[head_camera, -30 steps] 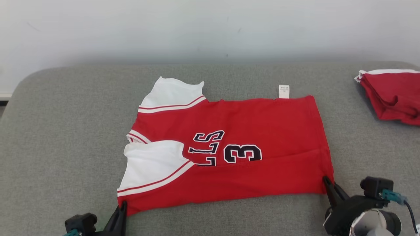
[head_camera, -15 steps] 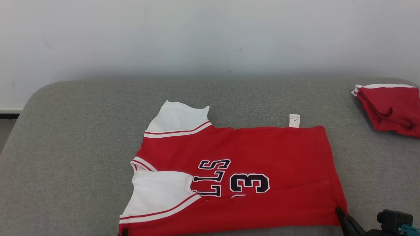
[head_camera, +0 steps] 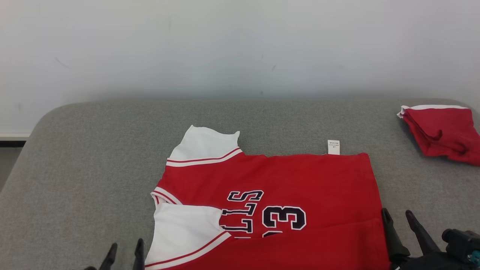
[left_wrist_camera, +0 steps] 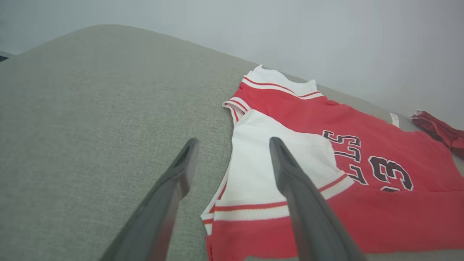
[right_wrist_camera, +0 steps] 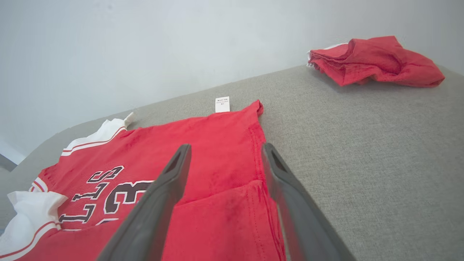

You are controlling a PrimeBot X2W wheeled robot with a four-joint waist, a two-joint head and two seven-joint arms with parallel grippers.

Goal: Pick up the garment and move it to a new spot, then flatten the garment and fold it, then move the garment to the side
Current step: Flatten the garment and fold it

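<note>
Red jersey (head_camera: 300, 180) part-folded at the counter's (head_camera: 93, 150) near edge, long axis left-right.
Our left gripper (head_camera: 126, 244) stands open beside its sleeve end, our right gripper (head_camera: 396, 213) open beside its hem.

In head view we lose the jersey (head_camera: 300, 180) lower edge past the frame bottom. Its lettering (head_camera: 243, 215) is partly covered by the white sleeve (head_camera: 183, 228) & a folded-over red flap (head_camera: 318, 247), so we can't read the full word/no. Print on the label (head_camera: 333, 147): too small to read. The second red garment (head_camera: 438, 131) is cut at frame right. Bodies of the left gripper (head_camera: 126, 245) & right gripper (head_camera: 396, 213) are cut off at the bottom.
</note>
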